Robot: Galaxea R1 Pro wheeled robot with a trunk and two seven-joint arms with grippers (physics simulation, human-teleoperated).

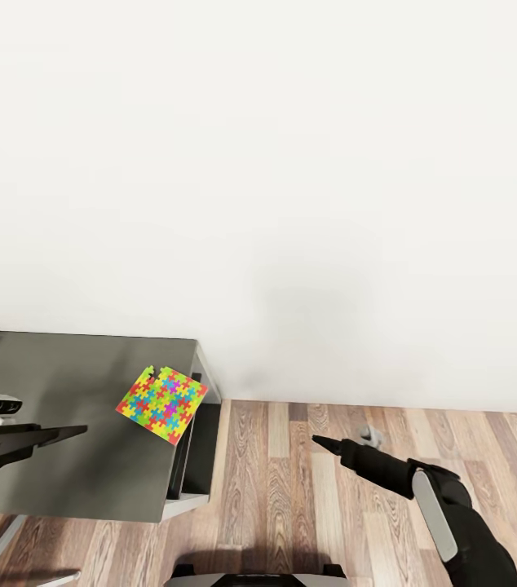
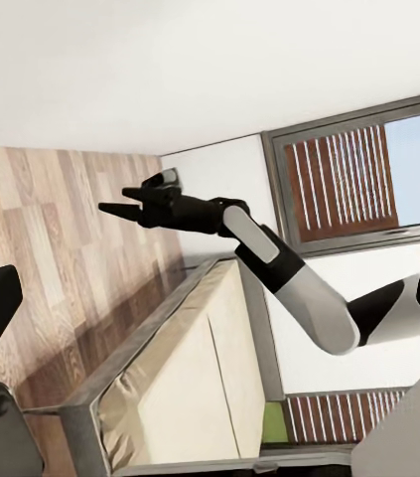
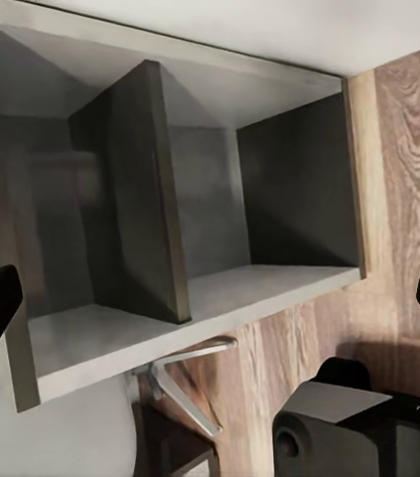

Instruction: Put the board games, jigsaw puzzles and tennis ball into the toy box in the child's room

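While a jigsaw puzzle (image 1: 163, 404) lies flat near the right edge of the dark grey surface (image 1: 71, 456), the left hand (image 1: 63, 433) hovers just beside it, fingers apart. Well apart, over the wood floor (image 1: 307, 505), the right hand (image 1: 328, 444) also shows fingers apart.

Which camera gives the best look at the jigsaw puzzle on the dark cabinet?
The head view: the jigsaw puzzle lies flat and whole near the dark cabinet's right edge. The right wrist view catches at most a coloured sliver at its edge; the left wrist view faces the bed.
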